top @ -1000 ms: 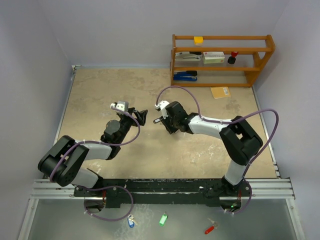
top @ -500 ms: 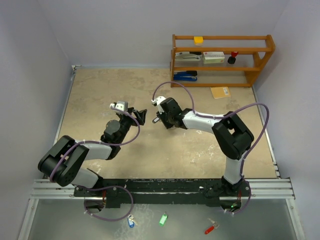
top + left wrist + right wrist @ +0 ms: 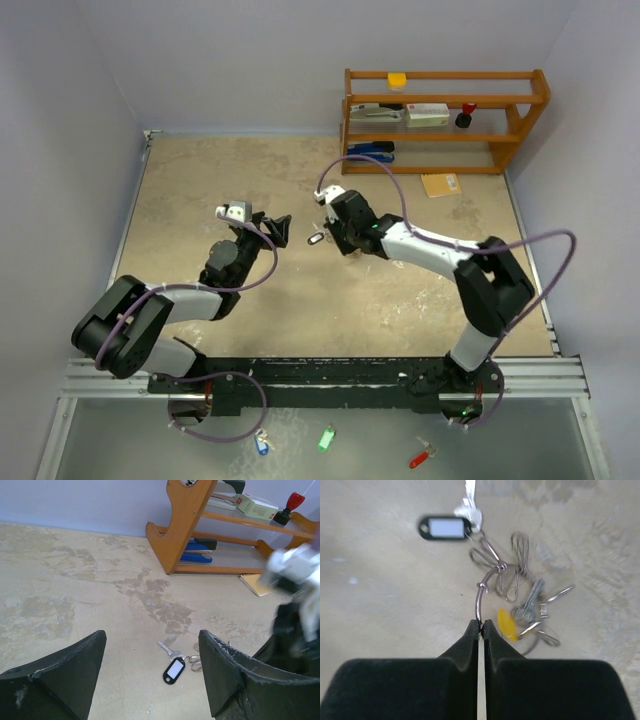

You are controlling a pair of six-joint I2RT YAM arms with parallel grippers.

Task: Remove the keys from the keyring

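My right gripper (image 3: 480,625) is shut on the keyring (image 3: 480,597), pinching the thin silver wire at its near end. Off the ring hang the keys: one with a black tag (image 3: 445,527), one with a yellow head (image 3: 507,624) and a plain silver one (image 3: 530,605), tangled with small wire loops. In the top view the right gripper (image 3: 335,232) sits mid-table with the black tag (image 3: 315,238) just left of it. My left gripper (image 3: 152,635) is open and empty, a short way off. Between its fingers the black tag (image 3: 174,670) and a silver key (image 3: 167,650) lie on the table.
A wooden shelf (image 3: 445,120) at the back right holds a stapler, boxes, a red stamp and a yellow block. A tan notepad (image 3: 441,184) lies in front of it. Blue (image 3: 262,442), green (image 3: 326,438) and red (image 3: 420,459) tagged keys lie beyond the front rail.
The right gripper has closed onto the keyring wire, and it has risen a little. The left gripper has barely moved and stays open.
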